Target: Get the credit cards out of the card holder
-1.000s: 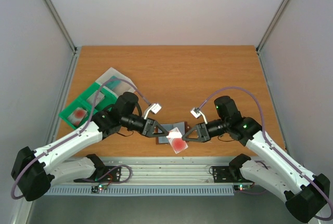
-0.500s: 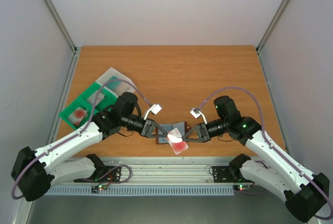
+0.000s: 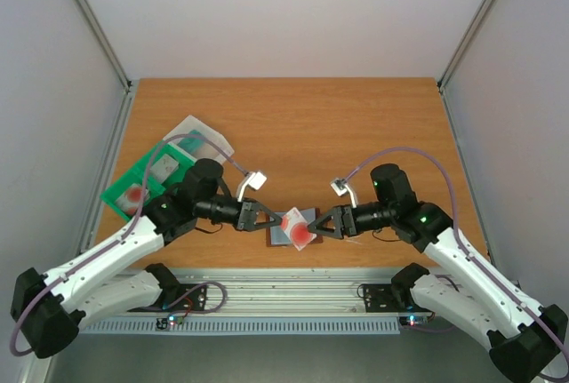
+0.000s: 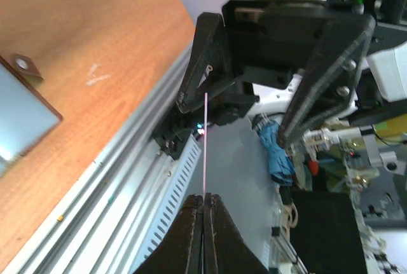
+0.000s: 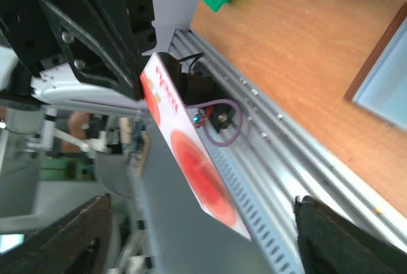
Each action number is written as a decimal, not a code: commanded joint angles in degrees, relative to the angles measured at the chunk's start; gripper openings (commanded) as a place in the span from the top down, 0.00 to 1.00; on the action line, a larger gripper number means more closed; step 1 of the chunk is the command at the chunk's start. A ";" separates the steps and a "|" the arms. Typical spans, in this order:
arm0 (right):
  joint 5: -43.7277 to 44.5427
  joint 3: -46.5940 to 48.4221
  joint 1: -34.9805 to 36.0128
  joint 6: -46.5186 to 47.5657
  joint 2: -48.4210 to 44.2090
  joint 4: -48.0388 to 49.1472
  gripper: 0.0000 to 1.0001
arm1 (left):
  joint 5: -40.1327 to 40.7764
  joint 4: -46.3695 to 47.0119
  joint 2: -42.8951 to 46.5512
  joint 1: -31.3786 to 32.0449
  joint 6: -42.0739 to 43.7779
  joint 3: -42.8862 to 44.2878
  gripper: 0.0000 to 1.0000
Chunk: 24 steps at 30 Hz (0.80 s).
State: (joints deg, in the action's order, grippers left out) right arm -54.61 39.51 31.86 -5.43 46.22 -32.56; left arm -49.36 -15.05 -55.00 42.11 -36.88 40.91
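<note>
— Above the middle of the near edge, the left gripper (image 3: pixel 269 219) pinches the red card (image 3: pixel 299 228) by one end, its fingers (image 4: pixel 191 236) pressed tight on it. The card is clear of the surface and out of the card holder (image 3: pixel 278 236), which lies open on the worktop close by.

— And the right gripper (image 3: pixel 318 226)?

— Spread wide, facing the card's free end, holding nothing. The card's far edge sits close to one of its fingers (image 4: pixel 198 64).

— So what might go wrong?

— The hold looks to be on a narrow margin only. If the right arm closes off-line or nudges that edge, the card could twist loose and drop onto the rail (image 3: pixel 293 281) along the near edge. The two grippers are also near enough to knock together.

— The teal card?

— It cannot be made out; the holder's grey-blue face may hide it. The green tray (image 3: pixel 133 189) sits toward the left edge.
</note>
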 commanded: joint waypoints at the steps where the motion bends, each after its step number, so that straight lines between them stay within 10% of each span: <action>1: 5.54 1.95 -0.22 -2.82 -2.41 0.38 0.07 | 6.73 -0.27 3.36 -1.82 -1.32 -0.51 1.00; 24: 8.47 0.92 -0.18 -5.17 -3.13 -0.26 0.02 | 44.13 -13.88 12.17 -17.56 -4.95 -0.81 0.99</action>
State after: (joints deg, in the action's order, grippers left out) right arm -46.46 39.92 31.86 -10.09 43.48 -32.60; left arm -11.81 -27.73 -43.29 28.75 -40.84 40.47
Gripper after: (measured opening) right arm 0.986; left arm 0.006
